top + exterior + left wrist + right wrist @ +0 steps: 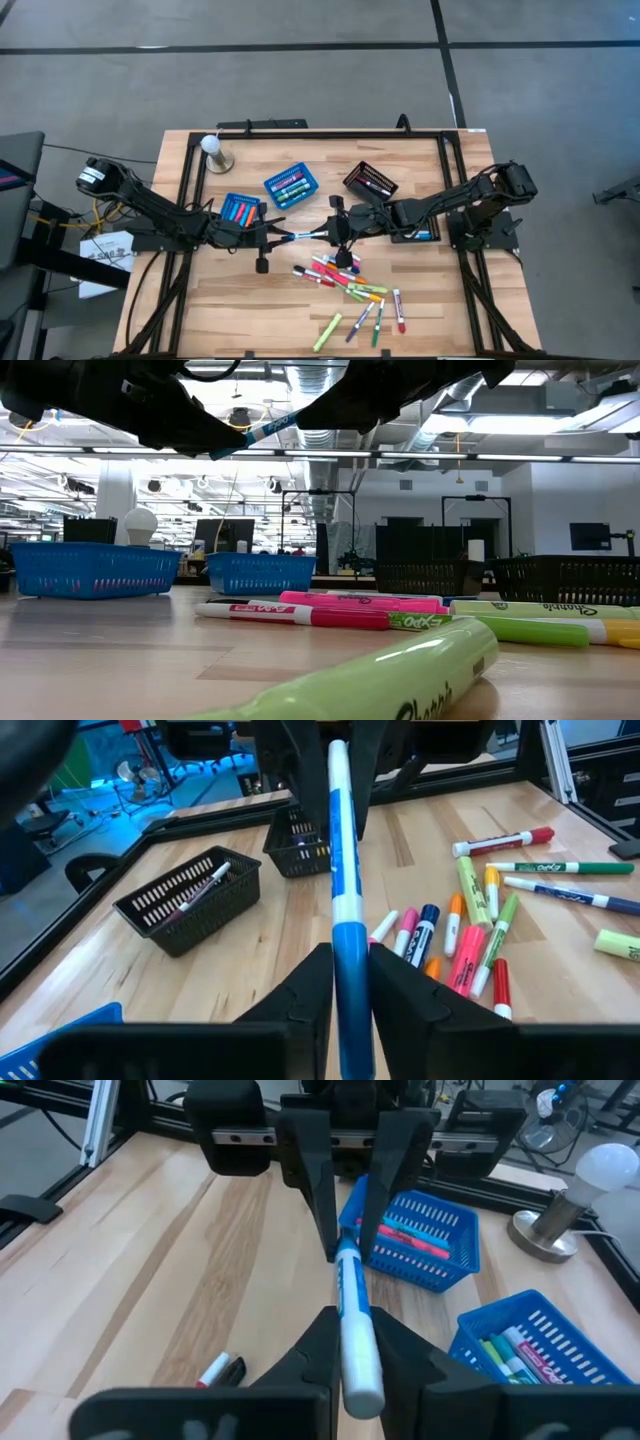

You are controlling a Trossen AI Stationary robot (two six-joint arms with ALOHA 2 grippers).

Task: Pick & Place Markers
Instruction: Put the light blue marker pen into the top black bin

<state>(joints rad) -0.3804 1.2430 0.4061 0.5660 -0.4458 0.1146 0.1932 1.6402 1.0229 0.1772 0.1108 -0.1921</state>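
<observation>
Above the surface (230,310), the left hand (278,238) and right hand (330,234) each grip one end of a blue marker (303,236) between them.

- The left gripper (277,237) and the right gripper (330,233) are facing each other above the table middle.
- Both are pinching the same blue marker (303,235) between them.

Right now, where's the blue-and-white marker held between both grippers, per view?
High: blue-and-white marker at table centre, between both grippers.
Low: marker up top, above the table.
Left wrist: marker centre, running away from the camera.
Right wrist: marker centre.
Shared landmark: blue basket.
</observation>
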